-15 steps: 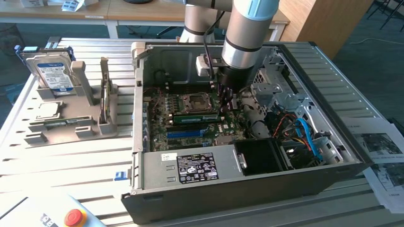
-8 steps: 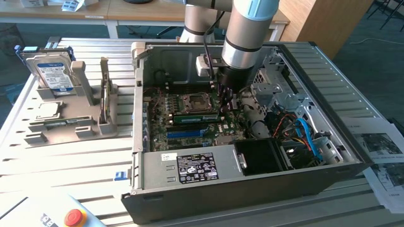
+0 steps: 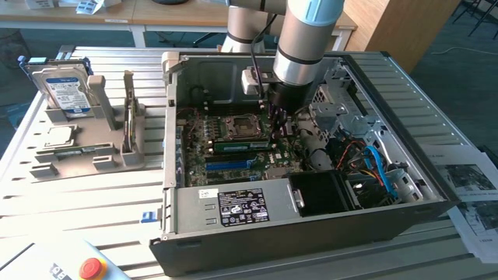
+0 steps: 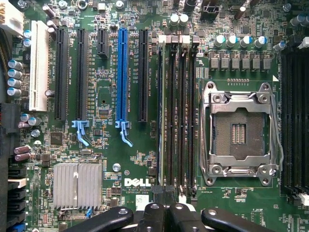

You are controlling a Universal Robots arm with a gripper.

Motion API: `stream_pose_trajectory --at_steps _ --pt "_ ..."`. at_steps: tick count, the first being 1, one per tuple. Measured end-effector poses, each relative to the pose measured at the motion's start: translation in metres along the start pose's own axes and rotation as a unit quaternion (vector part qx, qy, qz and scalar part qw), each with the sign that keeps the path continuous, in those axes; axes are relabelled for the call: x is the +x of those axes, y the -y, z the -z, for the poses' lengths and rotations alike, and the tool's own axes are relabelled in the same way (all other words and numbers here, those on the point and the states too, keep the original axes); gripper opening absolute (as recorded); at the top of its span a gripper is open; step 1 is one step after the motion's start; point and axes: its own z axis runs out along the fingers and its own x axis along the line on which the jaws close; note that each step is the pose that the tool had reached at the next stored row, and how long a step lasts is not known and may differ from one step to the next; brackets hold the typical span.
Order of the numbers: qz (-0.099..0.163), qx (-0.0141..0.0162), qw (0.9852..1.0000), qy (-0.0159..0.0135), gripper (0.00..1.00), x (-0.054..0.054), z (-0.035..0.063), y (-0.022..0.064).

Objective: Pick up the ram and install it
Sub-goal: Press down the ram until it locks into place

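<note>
Fingers: pressed together | touching: ram edge, seated in motherboard slot

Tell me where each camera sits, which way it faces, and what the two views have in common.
Exterior view: off the arm, raised above the table, looking down into the open black computer case; the grey robot arm reaches in, with the green ram stick seated by the silver processor socket.
Wrist view: on the wrist, facing straight down at the green motherboard; the black gripper is shut.
Shared: the motherboard, processor socket and ram slots.
</note>
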Motion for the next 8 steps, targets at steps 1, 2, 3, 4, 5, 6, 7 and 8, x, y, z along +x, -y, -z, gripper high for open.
stream_pose_trajectory --at_steps 1,2,3,4,5,6,7,8 --pt "0.0 0.0 1.0 -0.0001 0.1 0.0 -0.0001 0.0" --pt "0.0 0.0 1.0 -0.0001 0.1 0.0 -0.0002 0.0" --pt "0.0 0.0 1.0 -0.0001 0.1 0.0 -0.0002 0.0" --pt "0.0 0.0 1.0 -0.0001 0.1 0.0 -0.0002 0.0" --pt "0.0 0.0 1.0 -0.0001 0.1 0.0 -0.0002 0.0" --pt "0.0 0.0 1.0 -0.0001 0.1 0.0 -0.0002 0.0" --pt "0.0 0.0 1.0 0.0 0.1 0.0 -0.0002 0.0" --pt "0.0 0.0 1.0 0.0001 0.1 -0.0001 0.0001 0.0"
